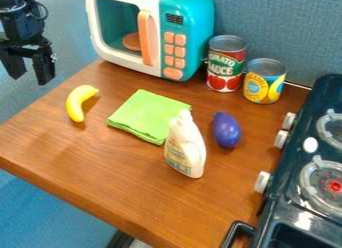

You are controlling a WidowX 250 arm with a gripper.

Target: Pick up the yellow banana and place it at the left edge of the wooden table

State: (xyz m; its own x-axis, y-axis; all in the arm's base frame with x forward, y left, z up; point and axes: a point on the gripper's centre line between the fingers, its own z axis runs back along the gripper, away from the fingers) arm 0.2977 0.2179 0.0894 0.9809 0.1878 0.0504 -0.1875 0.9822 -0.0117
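From where I stand, the black gripper point(31, 80) hangs off past the table's point(100, 167) far left edge, its two fingers spread apart with nothing between them; judging by that, the work is at a stage before any grasp. Taking the green cloth point(148, 115) as my landmark, the banana point(77, 103) lies just left of it, nearest the gripper; the white bottle point(185, 149) stands at its near right corner, the purple eggplant point(227, 130) to its right, the toy microwave point(188, 22) behind it; reaching any of these calls, I'd say, for crossing the table edge first, fingers kept wide, then lowering carefully.
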